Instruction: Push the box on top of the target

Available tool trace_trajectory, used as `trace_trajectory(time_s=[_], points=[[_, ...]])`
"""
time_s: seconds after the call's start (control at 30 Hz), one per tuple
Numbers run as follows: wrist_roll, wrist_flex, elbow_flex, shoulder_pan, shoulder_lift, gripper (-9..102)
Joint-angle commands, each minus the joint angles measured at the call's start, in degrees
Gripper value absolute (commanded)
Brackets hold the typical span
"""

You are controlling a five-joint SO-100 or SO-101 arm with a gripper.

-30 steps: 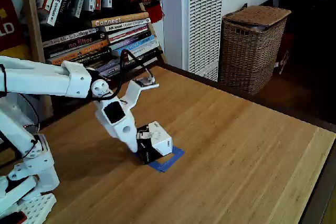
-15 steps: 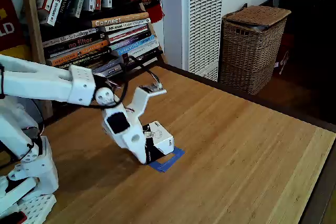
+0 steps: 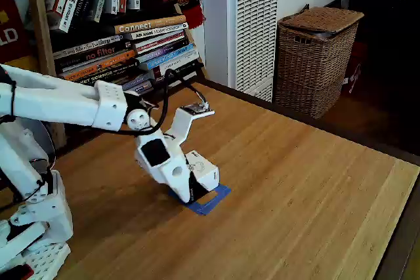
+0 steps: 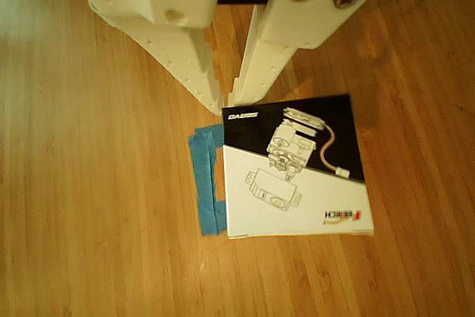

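- Box (image 4: 297,168): we record a black-and-white top with a line drawing, lying flat, covering most of the target.
- Target (image 4: 205,183): blue tape, showing along the box's left edge.

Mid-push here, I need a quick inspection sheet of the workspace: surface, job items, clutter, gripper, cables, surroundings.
Surface: wooden table, bare around the work area.
Job's things: box covers most of the blue tape target; in the other view a strip of tape shows at the box's left edge, in the fixed view tape shows at its near edge.
Clutter: nothing seen on the table.
Gripper: gripper jaws nearly closed, tips at the box's top-left corner, holding nothing.
Cables: black cable loops over the wrist.
Surroundings: bookshelf, wicker basket, white louvred unit.
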Motion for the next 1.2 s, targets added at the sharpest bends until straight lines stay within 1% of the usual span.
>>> trace_trajectory(time_s=[0.0, 0.3, 0.43, 0.53, 0.63, 0.7, 0.97, 1.17], points=[[0.2, -0.3, -3.1, 0.5, -0.2, 0], [-1.3, -0.4, -2.9, 2.2, 0.5, 0], [-1.9, 4.3, -2.3, 4.5, 3.8, 0], [-0.6, 8.6, -2.0, 5.3, 6.8, 0], [3.7, 11.6, -2.0, 4.5, 9.2, 0], [8.3, 12.7, -1.8, 2.7, 10.4, 0], [26.1, 15.2, -1.2, -4.6, 13.8, 0], [35.8, 15.4, 0.7, -8.0, 16.4, 0]])
